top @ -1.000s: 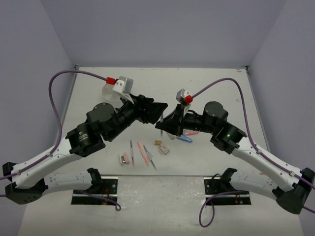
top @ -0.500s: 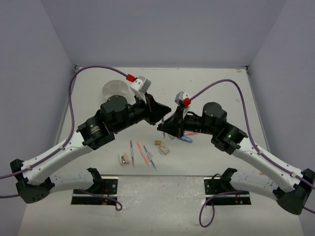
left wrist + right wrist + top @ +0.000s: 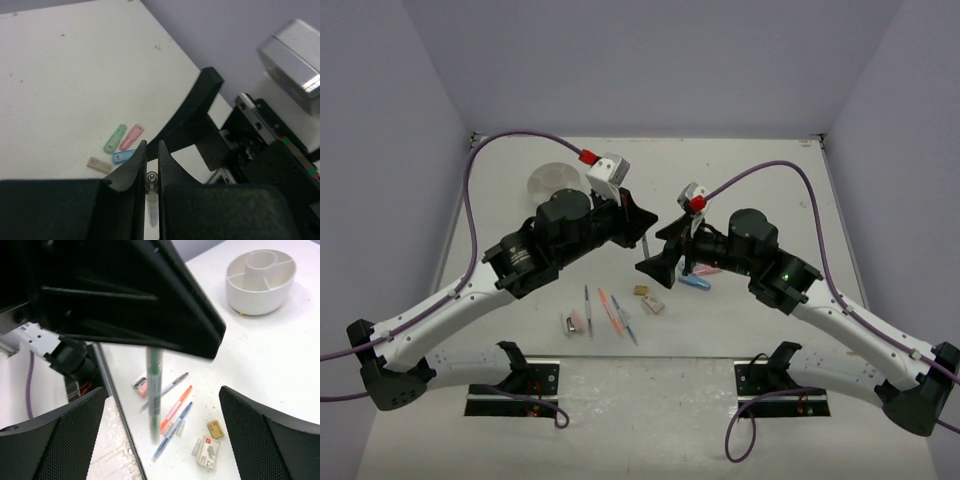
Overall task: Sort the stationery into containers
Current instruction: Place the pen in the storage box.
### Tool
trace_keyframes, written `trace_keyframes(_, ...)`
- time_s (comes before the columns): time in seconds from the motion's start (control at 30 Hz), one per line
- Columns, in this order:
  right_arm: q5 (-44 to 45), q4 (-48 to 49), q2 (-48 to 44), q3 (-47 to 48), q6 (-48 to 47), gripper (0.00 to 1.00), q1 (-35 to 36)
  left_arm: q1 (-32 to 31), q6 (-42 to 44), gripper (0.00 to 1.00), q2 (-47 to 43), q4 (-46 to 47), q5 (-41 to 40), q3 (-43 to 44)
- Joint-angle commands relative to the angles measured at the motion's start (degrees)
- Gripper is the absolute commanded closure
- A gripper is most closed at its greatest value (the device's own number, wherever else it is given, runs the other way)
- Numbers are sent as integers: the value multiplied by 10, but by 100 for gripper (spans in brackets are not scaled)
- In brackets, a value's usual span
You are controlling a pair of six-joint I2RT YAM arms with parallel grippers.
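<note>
1. Pen (image 3: 646,244), thin and grey, hangs above the worktop (image 3: 770,180) in the top view, clamped in the left end effector (image 3: 643,228); the right end effector (image 3: 665,250) stands apart beside it.
2. Left wrist: fingers (image 3: 136,165) pinch its upper end.
3. Right wrist: light, stiff, probably slick; mid-barrel looks the steadier hold. White dish (image 3: 255,300) sits well apart.

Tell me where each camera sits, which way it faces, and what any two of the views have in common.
Top external: above and behind the bases, looking down on the table; left arm and right arm show.
Left wrist: on the left gripper, looking past its fingers, shut on a pen, toward capsules; right arm beside.
Right wrist: on the open right gripper, facing the left gripper, pen, dish.
Shared: both wrist views show the pen.
</note>
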Motion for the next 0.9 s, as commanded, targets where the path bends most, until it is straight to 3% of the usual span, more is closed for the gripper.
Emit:
trace_keyframes(0.0, 122, -32, -28, 4, 5, 1, -3, 65, -4, 100, 56, -68, -149, 52)
trace_keyframes(0.2, 218, -80, -105, -30, 6, 1, -3, 157, -22, 100, 112, -9, -330, 63)
trace_keyframes(0.37, 214, -80, -139, -52, 18, 1, -3, 272, -7, 100, 187, 71, -421, 103)
trace_keyframes(0.67, 171, -73, -139, -67, 16, 1, -4, 374, 103, 100, 259, 284, -381, 103)
trace_keyframes(0.87, 159, -69, -136, -60, 11, 1, -3, 402, 117, 100, 340, 309, -337, 119)
